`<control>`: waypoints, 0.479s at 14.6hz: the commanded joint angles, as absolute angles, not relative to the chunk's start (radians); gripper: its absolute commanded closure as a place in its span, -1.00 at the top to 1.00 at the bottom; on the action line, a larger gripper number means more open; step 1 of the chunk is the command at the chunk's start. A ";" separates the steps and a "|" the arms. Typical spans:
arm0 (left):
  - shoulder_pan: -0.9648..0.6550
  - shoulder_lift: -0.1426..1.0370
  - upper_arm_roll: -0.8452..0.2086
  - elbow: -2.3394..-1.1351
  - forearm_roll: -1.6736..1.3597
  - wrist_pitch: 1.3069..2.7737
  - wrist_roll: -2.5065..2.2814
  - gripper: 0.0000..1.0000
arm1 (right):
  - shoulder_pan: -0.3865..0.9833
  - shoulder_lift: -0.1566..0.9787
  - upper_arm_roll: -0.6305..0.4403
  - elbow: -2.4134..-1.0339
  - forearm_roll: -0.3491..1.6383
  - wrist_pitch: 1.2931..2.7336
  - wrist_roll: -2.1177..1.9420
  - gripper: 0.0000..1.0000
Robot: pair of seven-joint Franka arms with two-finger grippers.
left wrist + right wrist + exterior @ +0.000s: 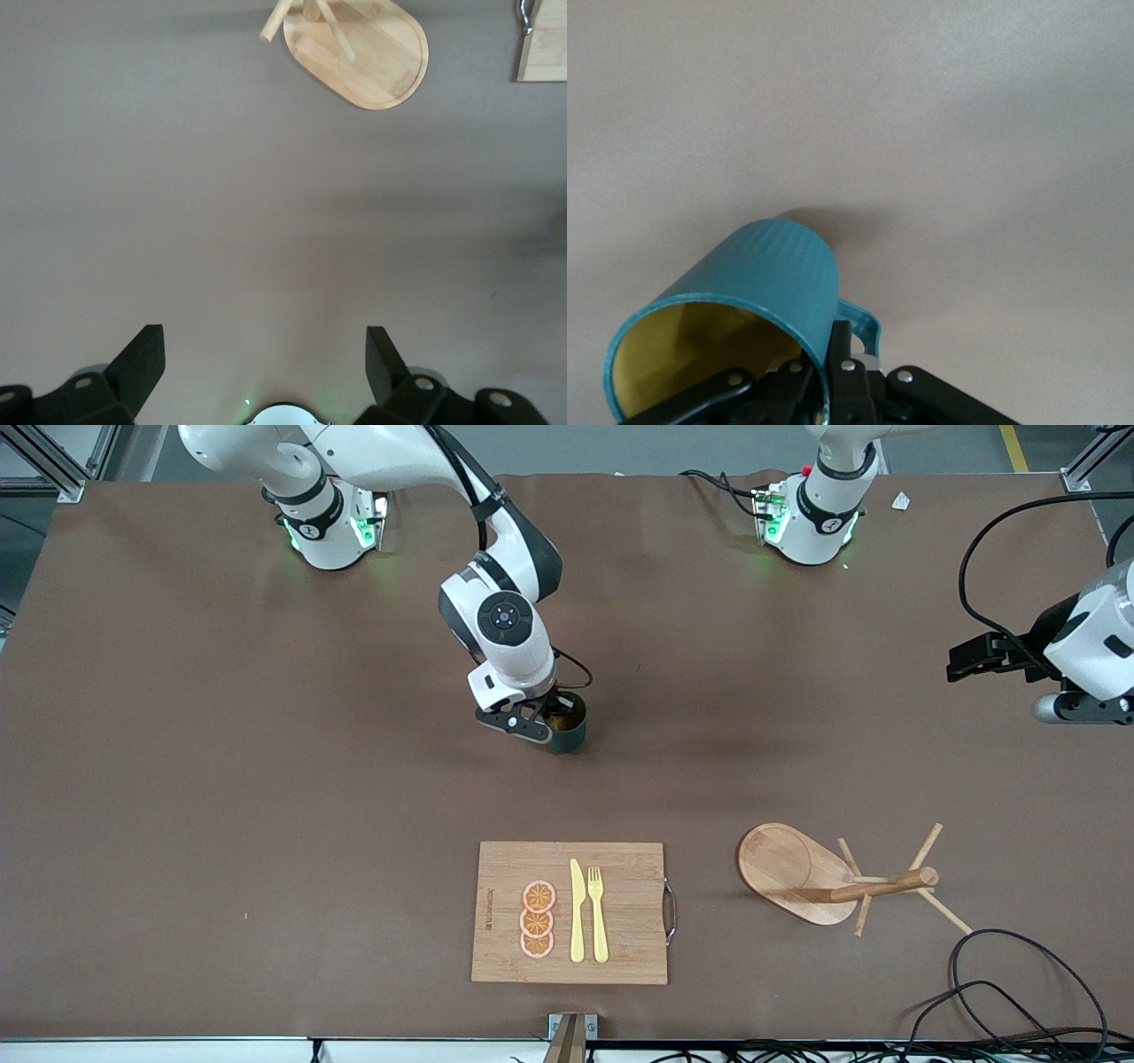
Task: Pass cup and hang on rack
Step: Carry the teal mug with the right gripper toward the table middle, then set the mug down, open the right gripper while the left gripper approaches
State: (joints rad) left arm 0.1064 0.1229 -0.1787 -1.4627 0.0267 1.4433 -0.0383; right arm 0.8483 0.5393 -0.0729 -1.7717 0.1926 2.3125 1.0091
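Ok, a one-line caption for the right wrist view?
Right gripper shut on the teal cup's rim above the bare brown table.

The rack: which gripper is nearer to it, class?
Left. The left gripper hangs open over bare table toward the rack's end. The right gripper, shut on the cup, is mid-table, farther from it.

Brown table (266, 779), grey floor (620, 447) with yellow line (1014, 447)

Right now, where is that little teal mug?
The cup is mid-table in the front view, pinched at its wall by the right claw. It sits farther from the front camera than the cutting board, well clear of the rack.
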 commanded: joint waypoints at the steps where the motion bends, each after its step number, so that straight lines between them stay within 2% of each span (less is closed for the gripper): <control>1: 0.107 0.126 -0.181 -1.434 0.064 1.433 -0.038 1.00 | 0.868 0.555 -0.084 -1.755 0.212 2.307 1.025 -0.28; 2: 0.107 0.127 -0.181 -1.434 0.075 1.433 -0.041 1.00 | 0.870 0.555 -0.084 -1.755 0.210 2.306 1.025 0.23; 4: 0.107 0.138 -0.183 -1.434 0.063 1.433 -0.041 1.00 | 0.870 0.557 -0.084 -1.755 0.210 2.306 1.025 1.00; 7: 0.089 0.144 -0.186 -1.434 0.066 1.434 -0.063 1.00 | 0.859 0.545 -0.084 -1.743 0.209 2.292 1.011 1.00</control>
